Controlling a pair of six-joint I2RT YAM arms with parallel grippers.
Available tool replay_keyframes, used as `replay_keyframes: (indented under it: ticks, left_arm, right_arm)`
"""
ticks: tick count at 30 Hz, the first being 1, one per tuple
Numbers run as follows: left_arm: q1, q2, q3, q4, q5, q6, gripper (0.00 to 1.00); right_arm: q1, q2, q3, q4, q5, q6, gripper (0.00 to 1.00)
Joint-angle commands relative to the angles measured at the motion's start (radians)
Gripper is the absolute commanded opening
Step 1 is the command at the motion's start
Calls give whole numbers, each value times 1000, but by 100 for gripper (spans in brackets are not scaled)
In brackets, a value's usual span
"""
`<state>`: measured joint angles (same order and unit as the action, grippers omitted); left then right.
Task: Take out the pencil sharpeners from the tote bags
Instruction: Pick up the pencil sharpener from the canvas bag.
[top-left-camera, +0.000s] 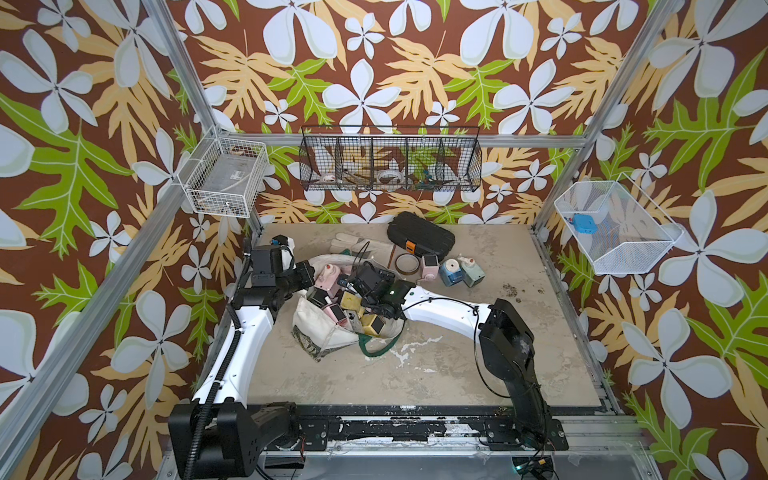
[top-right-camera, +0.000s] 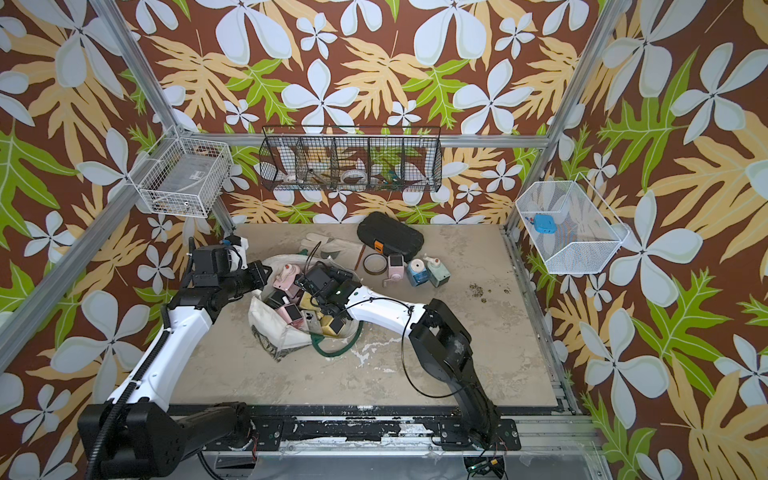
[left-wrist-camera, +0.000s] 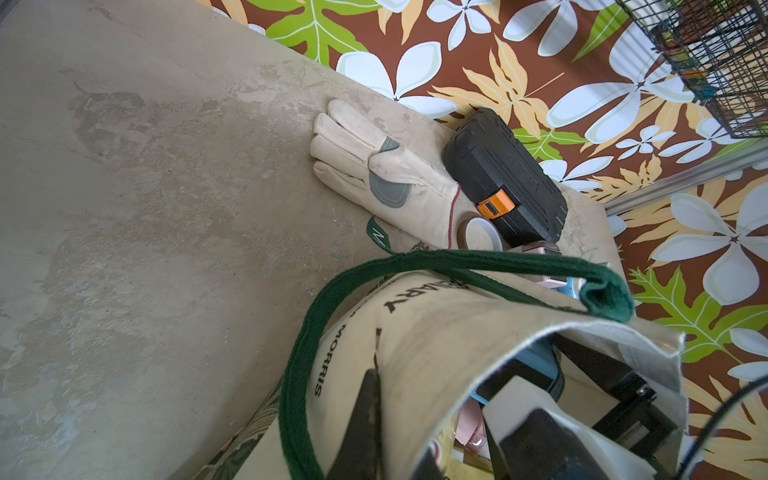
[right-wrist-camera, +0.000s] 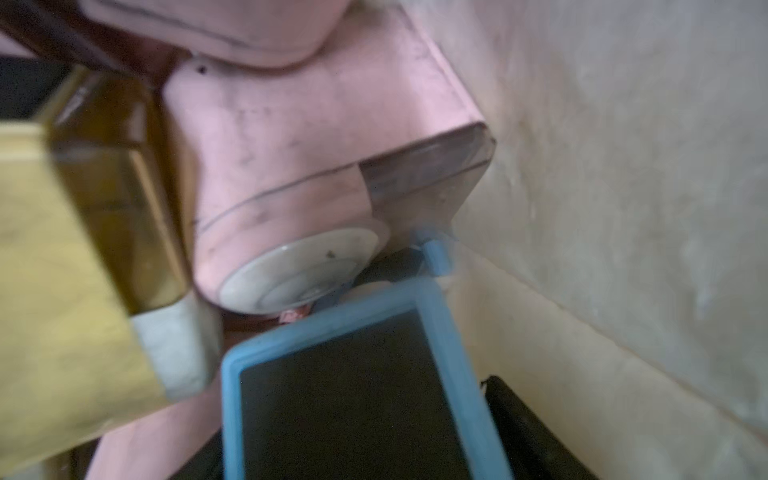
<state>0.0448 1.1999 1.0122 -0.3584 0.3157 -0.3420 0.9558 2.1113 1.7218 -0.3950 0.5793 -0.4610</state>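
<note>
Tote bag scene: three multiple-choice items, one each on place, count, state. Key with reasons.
1. The tape roll lies: A inside the tote bag; B on the table beside the pink sharpener; C on top of the bag.
2. Sharpeners on the table outside the bag: A three; B one; C six.
3. The left gripper is: A open above the table; B open around a sharpener; C shut on the bag's rim.
Key: B, both top views show it by the pink one. A, pink, blue sharpener and mint sharpener sit in a row. C, it pinches the cloth rim.
</note>
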Motion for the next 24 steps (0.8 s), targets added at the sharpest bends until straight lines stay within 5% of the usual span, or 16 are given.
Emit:
replay_keyframes:
  ticks: [1,11,24]
  left_arm:
    - [2,-11,8,61,2,-5,0]
    - [1,-13,6,61,0,-5,0]
    - [1,-13,7,62,2,-5,0]
  right_arm:
    - [2,10,5,-34,65,8,69]
    - [30,-101,-32,17,-65,52,46]
    - [21,-272,-145,83,-328,169,39]
